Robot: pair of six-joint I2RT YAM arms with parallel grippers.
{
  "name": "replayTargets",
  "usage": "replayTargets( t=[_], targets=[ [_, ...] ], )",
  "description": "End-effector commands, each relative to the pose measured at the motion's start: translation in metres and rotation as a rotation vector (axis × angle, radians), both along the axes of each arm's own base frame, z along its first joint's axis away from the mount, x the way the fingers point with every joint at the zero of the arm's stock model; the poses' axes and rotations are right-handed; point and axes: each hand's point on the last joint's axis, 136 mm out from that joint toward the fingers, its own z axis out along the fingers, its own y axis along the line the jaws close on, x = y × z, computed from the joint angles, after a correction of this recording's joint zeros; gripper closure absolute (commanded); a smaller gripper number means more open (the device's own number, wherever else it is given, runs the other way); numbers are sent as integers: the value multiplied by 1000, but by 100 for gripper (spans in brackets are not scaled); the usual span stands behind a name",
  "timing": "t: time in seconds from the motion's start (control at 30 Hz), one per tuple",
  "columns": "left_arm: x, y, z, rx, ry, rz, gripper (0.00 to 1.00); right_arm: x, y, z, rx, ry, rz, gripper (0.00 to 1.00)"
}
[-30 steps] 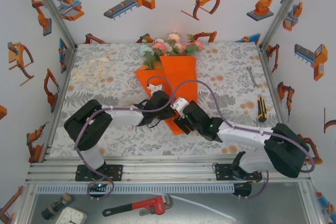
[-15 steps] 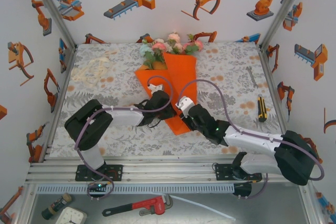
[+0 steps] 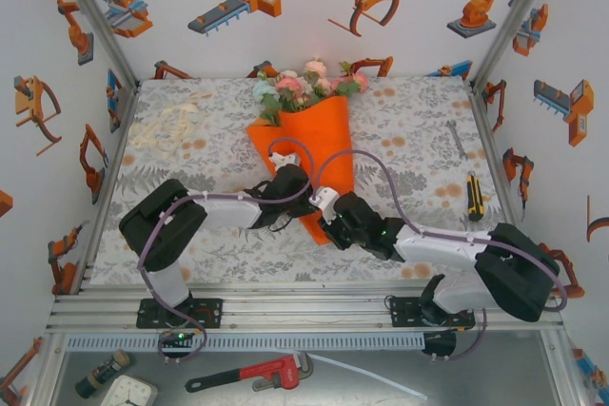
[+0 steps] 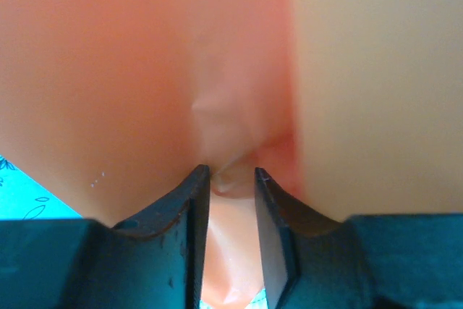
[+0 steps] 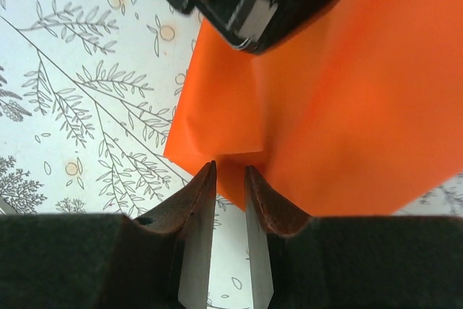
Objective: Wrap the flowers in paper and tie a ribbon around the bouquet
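Since earlier the paper (image 3: pixel 319 135) has folded shut; left pincer (image 4: pixel 231 175) and right pincer (image 5: pixel 230 170) are both part open by it, ribbon (image 3: pixel 166 128) well apart.

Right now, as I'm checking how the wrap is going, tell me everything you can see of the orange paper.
The paper is a plain, matte, bright orange sheet, folded into a cone lying flat on the patterned cloth mid-table, wide mouth at the far end around the flowers, narrow tip pointing near. Its folds overlap along the middle. The left jaws are part open over a puckered crease in it; the right jaws are part open by its lower tip.
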Motion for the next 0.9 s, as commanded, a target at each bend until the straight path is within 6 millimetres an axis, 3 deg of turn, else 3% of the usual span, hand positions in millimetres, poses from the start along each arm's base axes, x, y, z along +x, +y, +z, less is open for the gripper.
replayTargets(
  t=[0.0,0.17,0.23,0.37,0.47,0.53,0.57,0.63,0.7,0.73,0.8,0.87],
  targets=[
    [0,12,25,-15,-35,23,61,1,4,0,31,27,-36,74],
    [-4,40,49,56,-62,79,56,0,0,-3,51,16,-48,78],
    [-3,52,57,100,-68,103,55,-4,7,7,93,26,-18,77],
    [-1,58,70,136,-54,95,55,-9,20,65,235,41,-5,65],
    [3,61,80,114,-67,106,55,-1,12,112,306,-17,-79,58],
    [6,65,80,120,-75,112,56,16,-7,137,322,-74,-219,53],
    [7,67,75,132,-62,115,57,31,-26,147,323,-103,-356,50],
    [7,64,65,152,-21,93,60,54,-86,150,272,-105,-696,43],
    [6,54,58,146,-1,47,63,57,-130,141,204,-64,-869,36],
    [5,48,58,131,-3,30,63,55,-141,134,176,-50,-907,32],
    [4,36,55,99,-4,-8,63,51,-156,113,121,-4,-948,19],
    [4,30,49,112,4,-31,63,48,-162,94,98,44,-974,17]
  ],
)
